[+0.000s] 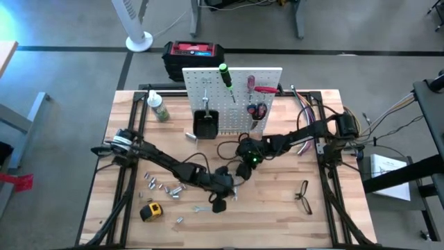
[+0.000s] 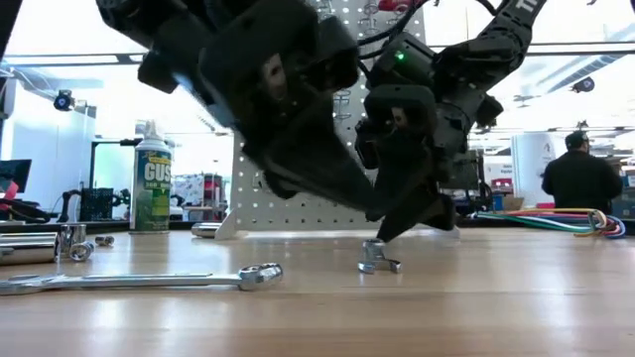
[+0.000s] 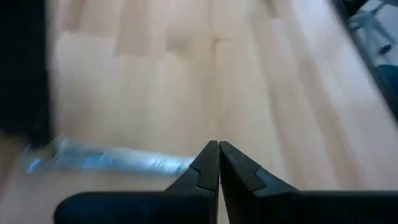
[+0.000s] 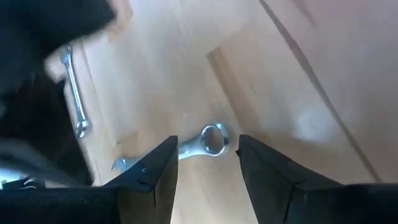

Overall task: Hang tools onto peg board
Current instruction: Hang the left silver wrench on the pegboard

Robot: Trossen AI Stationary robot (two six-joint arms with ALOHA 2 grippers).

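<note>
while the "gus"-labelled can stands behind, the open right gripper straddles a silver wrench; left gripper shut, empty.

I see open table on the right front, only the glasses lying there. The left front is cluttered with sockets, a tape measure and the left arm crossing it.

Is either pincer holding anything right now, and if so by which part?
Nothing is held. The right pincer is open around a small wrench on the table; the left pincer is shut, empty.
</note>
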